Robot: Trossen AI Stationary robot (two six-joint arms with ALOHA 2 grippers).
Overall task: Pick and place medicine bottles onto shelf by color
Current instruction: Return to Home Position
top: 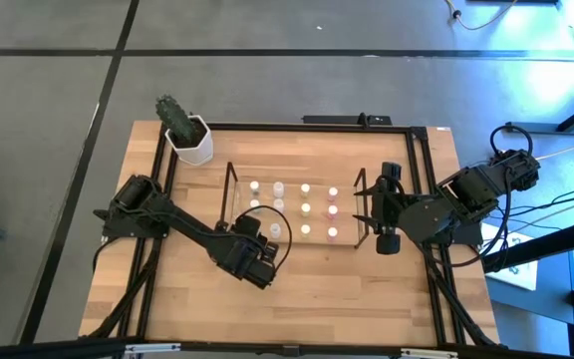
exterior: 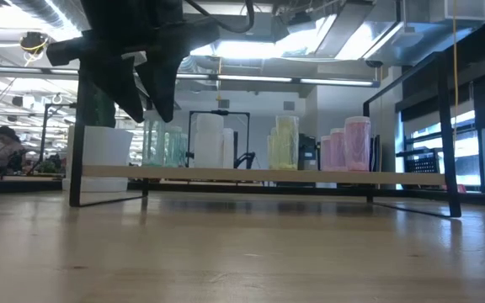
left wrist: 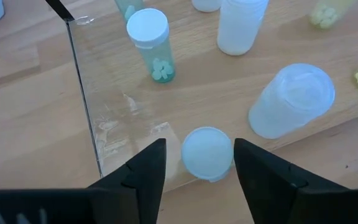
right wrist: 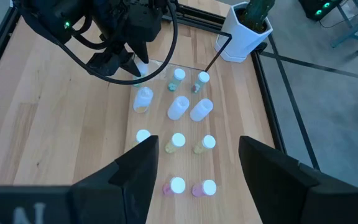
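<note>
Over the table (top: 187, 309), as the high view shows it, the shelf (top: 231, 189) lies in the middle and the bottles (top: 305, 209) stand on it in rows. The left gripper (top: 259, 232) is at the near left corner of the shelf, above the bottles there. The right gripper (top: 377, 209) waits just beside the right end of the shelf. A white pot (top: 192, 143) with a plant stands at the far left corner of the table.

At table height, the low view shows the bottles grouped by tint along the shelf: greenish bottles (exterior: 162, 145) at the left, white and yellowish ones in the middle, pink bottles (exterior: 348, 143) at the right. The left gripper (exterior: 148, 101) hangs above the greenish group and does not touch it. A person (exterior: 7, 147) sits far behind, at the left.

The left wrist view looks down past its two fingers (left wrist: 145, 174), which are spread apart and released. One white-capped bottle (left wrist: 207, 154) stands upright between them, near the clear edge of the shelf. A gap shows on one side of it. On the other side I cannot tell if the finger touches it.

The right wrist view looks over the whole shelf from the right. The fingers (right wrist: 135, 177) are wide apart and hold nothing.
</note>
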